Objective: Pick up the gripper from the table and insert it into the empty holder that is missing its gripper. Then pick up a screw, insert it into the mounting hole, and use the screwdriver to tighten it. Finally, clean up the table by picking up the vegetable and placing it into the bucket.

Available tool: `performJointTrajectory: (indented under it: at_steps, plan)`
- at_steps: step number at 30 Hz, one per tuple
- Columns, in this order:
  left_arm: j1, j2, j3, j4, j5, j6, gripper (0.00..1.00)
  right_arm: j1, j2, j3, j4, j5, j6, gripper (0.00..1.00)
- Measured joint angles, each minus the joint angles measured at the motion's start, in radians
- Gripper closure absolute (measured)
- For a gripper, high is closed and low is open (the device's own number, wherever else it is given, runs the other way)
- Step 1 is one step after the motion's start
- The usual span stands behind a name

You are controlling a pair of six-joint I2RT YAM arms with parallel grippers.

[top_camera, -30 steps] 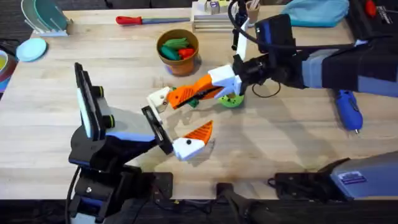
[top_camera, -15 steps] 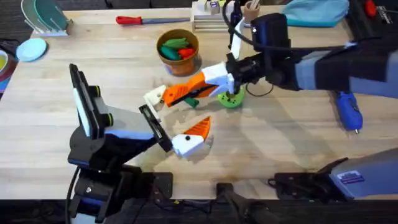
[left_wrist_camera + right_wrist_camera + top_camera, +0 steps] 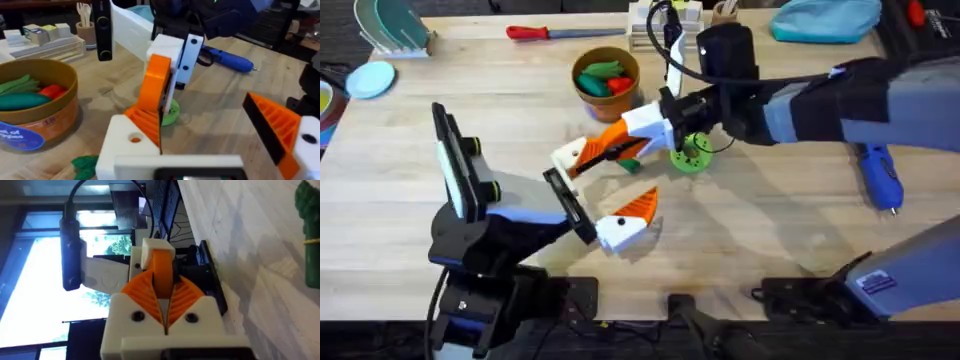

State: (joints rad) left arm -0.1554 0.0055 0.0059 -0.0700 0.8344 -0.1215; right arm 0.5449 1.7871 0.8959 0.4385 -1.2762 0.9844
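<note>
Right gripper [image 3: 610, 148], white fingers with orange ribbed pads, is closed on the small solid orange plastic wedge [image 3: 161, 275], long axis running down-left across the overhead view toward the left arm. Left gripper [image 3: 620, 225] sits just below and slightly right of the wedge tip, nearer than anything else, jaws spread wide: one finger wears its orange pad [image 3: 642, 208], the other is the bare white angular plastic holder [image 3: 125, 145]. Wedge is already down against that bare holder, so my guess is seating comes next.
</note>
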Motion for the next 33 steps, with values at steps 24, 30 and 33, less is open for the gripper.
performJointTrajectory:
  at_steps: [24, 30, 33]
  plan:
    - [-0.011, 0.000, 0.000, -0.001, 0.042, 0.010, 0.008, -0.020, 0.017, 0.007, 0.004, -0.087, -0.013, 0.651]
    - [-0.011, 0.000, 0.000, -0.003, 0.062, 0.012, 0.008, -0.020, 0.017, 0.007, 0.004, -0.094, -0.020, 0.407]
    - [-0.011, 0.000, 0.000, -0.003, 0.064, 0.012, 0.008, -0.020, 0.017, 0.007, 0.004, -0.094, -0.028, 0.223]
